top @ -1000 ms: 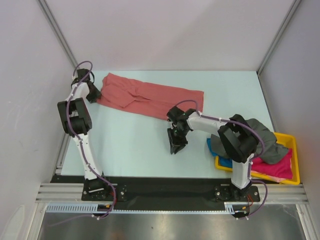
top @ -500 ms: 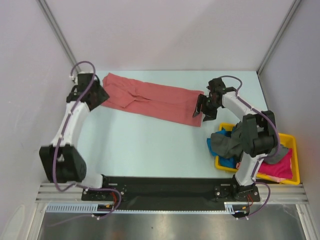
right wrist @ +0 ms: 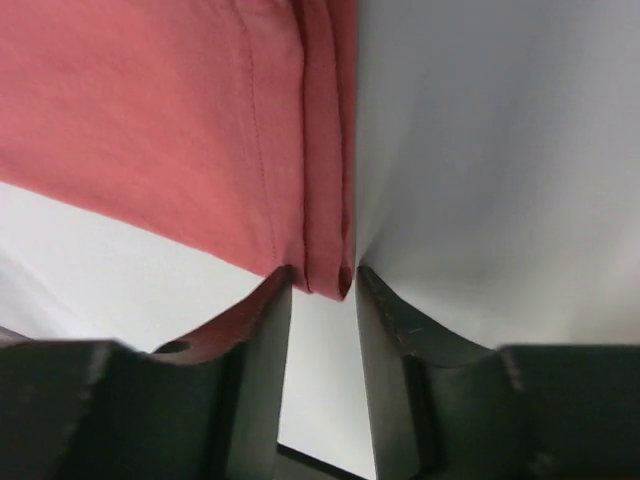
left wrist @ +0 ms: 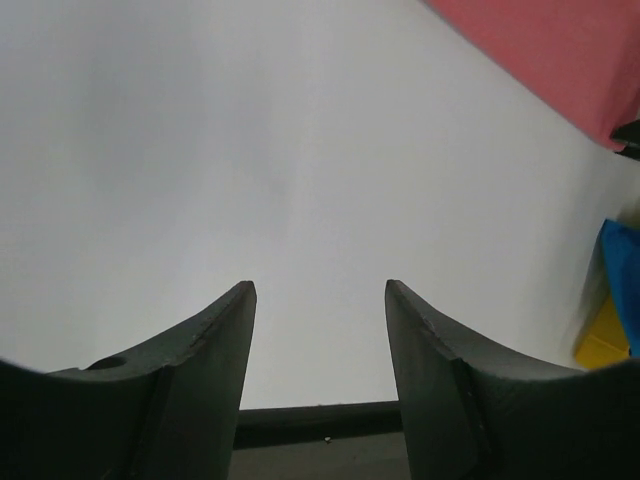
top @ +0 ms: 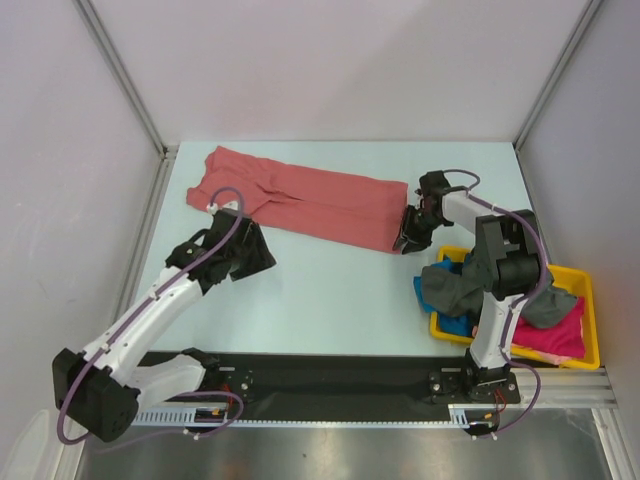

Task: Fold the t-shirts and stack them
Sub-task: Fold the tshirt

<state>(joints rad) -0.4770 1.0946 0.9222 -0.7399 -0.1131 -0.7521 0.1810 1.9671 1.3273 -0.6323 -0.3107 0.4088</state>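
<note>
Salmon-red t-shirt (top: 300, 200) lies folded into a long strip, right hand (right wrist: 322, 280) pinching its hem corner, left hand (left wrist: 318, 290) spread.

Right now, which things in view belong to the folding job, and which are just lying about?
Job:
- red tee, corner in the right gripper
- grey tee
- blue tee
- pink tee

Just there:
- yellow tray
- table
</note>
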